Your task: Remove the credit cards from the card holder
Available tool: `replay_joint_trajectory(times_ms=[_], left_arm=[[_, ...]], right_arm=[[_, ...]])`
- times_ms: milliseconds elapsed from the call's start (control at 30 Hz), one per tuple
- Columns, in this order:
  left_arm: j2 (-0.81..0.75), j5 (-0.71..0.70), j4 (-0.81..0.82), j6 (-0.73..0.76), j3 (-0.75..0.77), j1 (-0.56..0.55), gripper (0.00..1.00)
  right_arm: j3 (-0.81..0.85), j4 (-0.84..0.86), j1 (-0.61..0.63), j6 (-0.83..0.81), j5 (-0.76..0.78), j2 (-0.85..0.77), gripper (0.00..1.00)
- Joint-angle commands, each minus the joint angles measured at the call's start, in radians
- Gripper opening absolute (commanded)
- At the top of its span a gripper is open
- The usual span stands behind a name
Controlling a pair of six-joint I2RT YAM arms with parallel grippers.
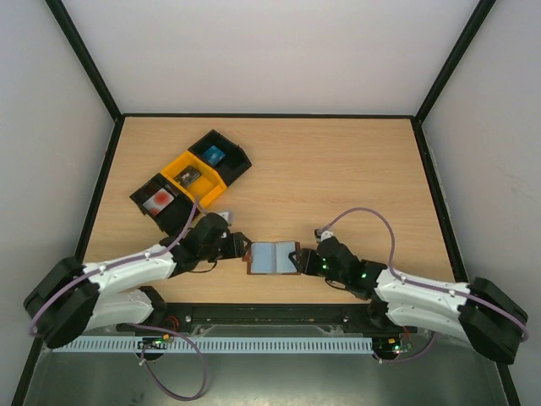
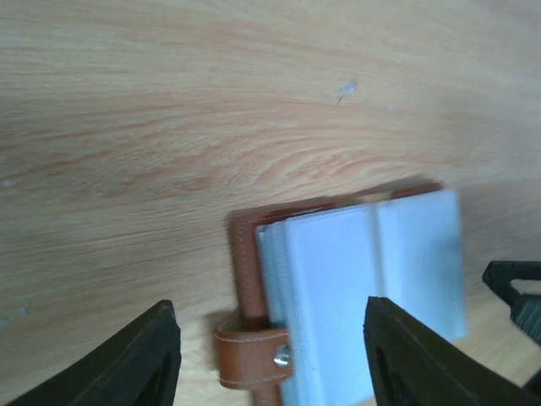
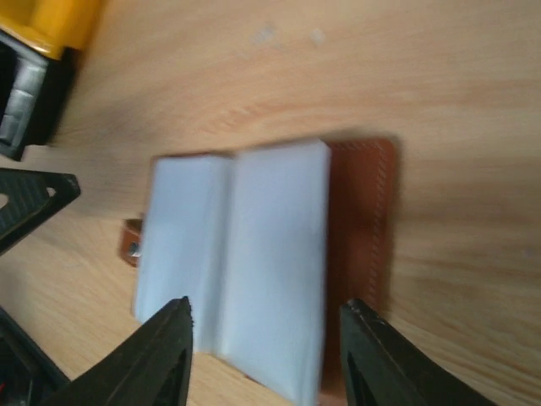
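1. top view: card holder [image 1: 272, 258] spread open on the tabletop [image 1: 355, 169] near the front edge, pale pockets facing up, flanked by the left gripper [image 1: 241, 249] and the right gripper [image 1: 307, 259], one just beside each short end. well apart at the back left, a slanted row of three trays: black tray [image 1: 140, 200] with a white card [image 1: 159, 200] marked by a red blotch, yellow tray [image 1: 211, 193] with a dark grey card [image 1: 189, 176], second black tray [image 1: 241, 161] with a blue card [image 1: 214, 155].
2. left wrist view: left gripper [image 2: 270, 355] open, fingers [image 2: 148, 359] spread wide, gripping nothing. under the gap, the card holder [image 2: 372, 271] flat on the wood, its brown strap [image 2: 249, 357] nearest the camera. slightly blurred.
3. right wrist view: right gripper [image 3: 266, 355] open too, pinching nothing. card holder [image 3: 254, 245] flat on the tabletop, leather edge on the right. corner of the yellow tray [image 3: 59, 25] at top left.
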Motion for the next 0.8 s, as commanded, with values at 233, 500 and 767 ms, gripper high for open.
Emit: replay_joint_trajectory(times_ms=[233,500,767], left_arm=[[-0.445,-0.132,-0.320,0.059,0.164,-0.005,1.00],[-0.629,-0.206,-0.442,0.083,0.308,-0.005,1.00],[-0.721,-0.228,-0.446,0.094,0.326,-0.004,1.00]], right_arm=[[0.271,-0.442,0.000,-0.056,0.208,-0.362,0.79],[0.463,-0.589,0.000,-0.117,0.298,-0.400,0.98],[0.534,-0.631,0.000,-0.145,0.365,-0.425,0.98]])
